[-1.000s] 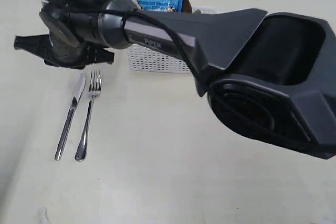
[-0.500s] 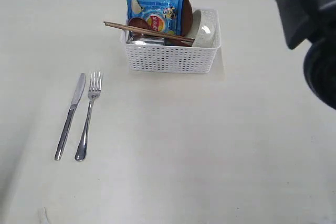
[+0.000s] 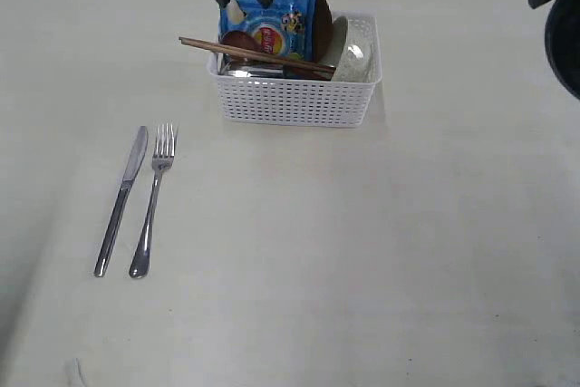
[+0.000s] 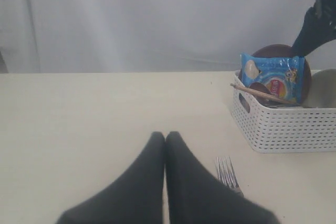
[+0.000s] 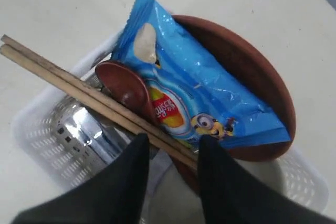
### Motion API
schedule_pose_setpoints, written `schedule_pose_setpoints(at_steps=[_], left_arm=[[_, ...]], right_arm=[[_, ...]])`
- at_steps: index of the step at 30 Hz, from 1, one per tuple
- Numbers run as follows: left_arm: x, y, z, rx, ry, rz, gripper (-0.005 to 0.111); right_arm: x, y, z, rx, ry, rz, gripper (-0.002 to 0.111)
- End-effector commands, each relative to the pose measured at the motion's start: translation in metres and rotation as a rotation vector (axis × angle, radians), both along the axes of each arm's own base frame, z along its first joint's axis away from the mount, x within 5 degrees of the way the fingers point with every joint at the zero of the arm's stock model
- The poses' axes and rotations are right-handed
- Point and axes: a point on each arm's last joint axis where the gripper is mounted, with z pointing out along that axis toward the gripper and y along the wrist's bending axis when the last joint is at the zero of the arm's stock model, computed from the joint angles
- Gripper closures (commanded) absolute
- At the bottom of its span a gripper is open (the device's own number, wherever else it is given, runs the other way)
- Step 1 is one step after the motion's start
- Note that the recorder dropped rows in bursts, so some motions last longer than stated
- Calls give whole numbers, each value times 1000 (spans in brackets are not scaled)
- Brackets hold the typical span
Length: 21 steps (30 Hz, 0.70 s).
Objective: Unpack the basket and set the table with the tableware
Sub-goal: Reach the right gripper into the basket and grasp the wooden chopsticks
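- The step in hand looks like lifting the chopsticks (image 5: 79, 90) out of the basket (image 3: 294, 101), which sits close to the edge of the worktop (image 3: 362, 251) farthest from the exterior camera, about midway along it
- The sticks lie as a pair, slantwise across the basket's top, over the reddish spoon (image 5: 123, 85) and against the blue chips bag (image 5: 199, 87)
- The steel cup (image 5: 86, 127) is below them, the brown plate (image 5: 252, 72) stands behind the bag, and the cream bowl (image 3: 355, 56) fills the basket's right end
- To do it well, I judge the jaws should come down square across both sticks near their middle, so the pair rises level and neither slips out
- They should grip wood alone, clear of the foil and the spoon, then lift straight up
- The right jaws hang over the basket, parted with a clear gap, and the sticks show beneath that gap; they grasp nothing, and I cannot tell whether they touch the sticks
- The left jaws are pressed together and empty, over bare worktop near the fork (image 4: 227, 171)
- The fork and the knife (image 3: 122, 197) lie side by side towards the left edge, well apart from the basket
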Motion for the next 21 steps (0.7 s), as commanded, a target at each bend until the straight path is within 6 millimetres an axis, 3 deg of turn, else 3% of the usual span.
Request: schedule_pose_setpoints(at_steps=[1, 4, 14, 21], left_arm=[[0, 0, 0, -8, -6, -2, 107], [0, 0, 0, -8, -6, -2, 107], [0, 0, 0, -8, -6, -2, 107], [0, 0, 0, -8, -6, -2, 107]], right_arm=[[7, -6, -13, 35, 70, 66, 60], [7, -1, -27, 45, 122, 141, 52], [17, 8, -69, 37, 164, 154, 52], [25, 10, -76, 49, 99, 152, 52]])
